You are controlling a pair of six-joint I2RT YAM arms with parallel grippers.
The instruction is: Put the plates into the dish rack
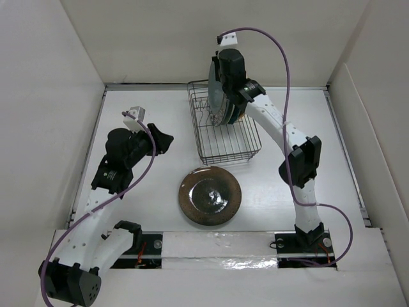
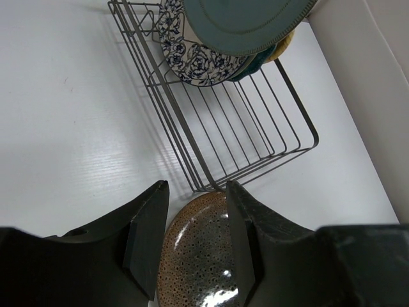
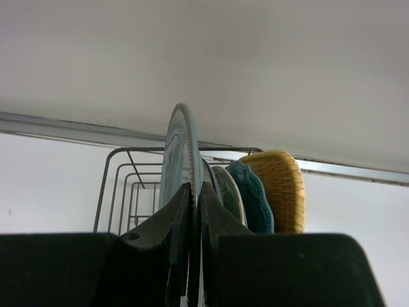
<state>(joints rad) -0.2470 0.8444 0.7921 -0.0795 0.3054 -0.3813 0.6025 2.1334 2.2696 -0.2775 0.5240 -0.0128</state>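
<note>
Right jaws closed on grey-green plate at its rim, plate upright at rack; left jaws open, empty. Brown plate on table below their gap.

Mint plate, perhaps, mostly occluded

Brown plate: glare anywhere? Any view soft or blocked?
Top external: sharp, even light, mild sheen on the brown plate. Left wrist: small bright speculars on its glaze, left fingers dark across the bottom, dish rack wires throw soft shadows on the table. Right wrist: right fingers black, filling the lower frame, shut on the grey-green plate seen edge-on.
</note>
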